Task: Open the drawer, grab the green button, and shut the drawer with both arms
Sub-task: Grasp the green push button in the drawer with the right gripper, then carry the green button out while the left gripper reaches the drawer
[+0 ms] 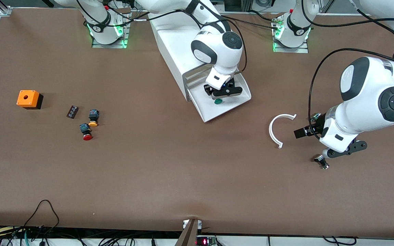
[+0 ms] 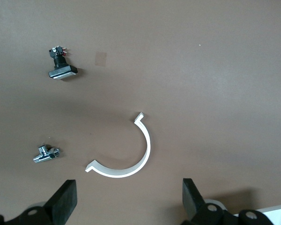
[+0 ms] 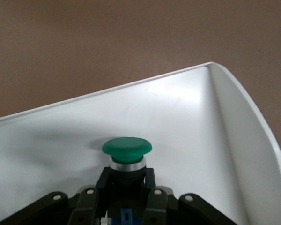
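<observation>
The white bottom drawer [image 1: 233, 104] stands pulled out of the white cabinet [image 1: 169, 41]. Inside it lies the button [image 1: 218, 101], green cap [image 3: 127, 146] toward the drawer's flared front lip. My right gripper [image 1: 217, 95] reaches down into the drawer and is shut on the button's black-and-blue body, one finger [image 3: 99, 185] on each side. My left gripper [image 1: 311, 135] hangs open over the bare table at the left arm's end, its two black pads [image 2: 65, 199] wide apart with nothing between them.
A white half-ring [image 1: 277, 128] lies beside the left gripper, with a small metal fitting [image 1: 322, 162] and a black switch part [image 2: 62, 68] near it. Toward the right arm's end lie a red-capped button [image 1: 87, 132], an orange-yellow-capped button [image 1: 93, 119], a dark block [image 1: 72, 112] and an orange box [image 1: 29, 99].
</observation>
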`<move>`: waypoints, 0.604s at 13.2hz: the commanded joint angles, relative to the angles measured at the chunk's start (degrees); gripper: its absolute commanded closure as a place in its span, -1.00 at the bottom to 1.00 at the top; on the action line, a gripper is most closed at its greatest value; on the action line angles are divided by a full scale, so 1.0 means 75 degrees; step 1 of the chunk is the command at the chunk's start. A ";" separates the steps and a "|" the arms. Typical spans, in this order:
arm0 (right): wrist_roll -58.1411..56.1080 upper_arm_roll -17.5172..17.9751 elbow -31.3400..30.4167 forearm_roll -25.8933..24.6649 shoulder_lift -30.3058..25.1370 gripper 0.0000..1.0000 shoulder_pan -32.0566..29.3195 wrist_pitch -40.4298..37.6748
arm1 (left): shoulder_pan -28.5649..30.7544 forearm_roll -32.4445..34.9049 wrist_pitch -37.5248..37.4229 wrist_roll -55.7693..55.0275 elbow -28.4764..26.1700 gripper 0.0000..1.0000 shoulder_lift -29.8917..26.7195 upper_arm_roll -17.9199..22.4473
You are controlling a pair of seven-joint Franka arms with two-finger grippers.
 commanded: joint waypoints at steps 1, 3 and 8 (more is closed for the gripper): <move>-0.0035 -0.0055 -0.0002 -0.0046 -0.0313 1.00 0.0000 -0.0290 | 0.0025 0.0220 -0.0051 -0.0102 -0.0168 -0.98 -0.0179 -0.0040; -0.0314 -0.0044 0.0010 -0.0011 -0.0628 1.00 -0.0234 -0.0794 | -0.0057 0.0209 0.0019 -0.0299 -0.0157 -0.98 -0.0109 -0.0040; -0.2631 -0.0055 0.0010 0.1055 -0.1788 1.00 -0.1521 -0.1883 | -0.0700 0.0220 0.0616 -0.1715 -0.0343 -0.98 0.0230 -0.0052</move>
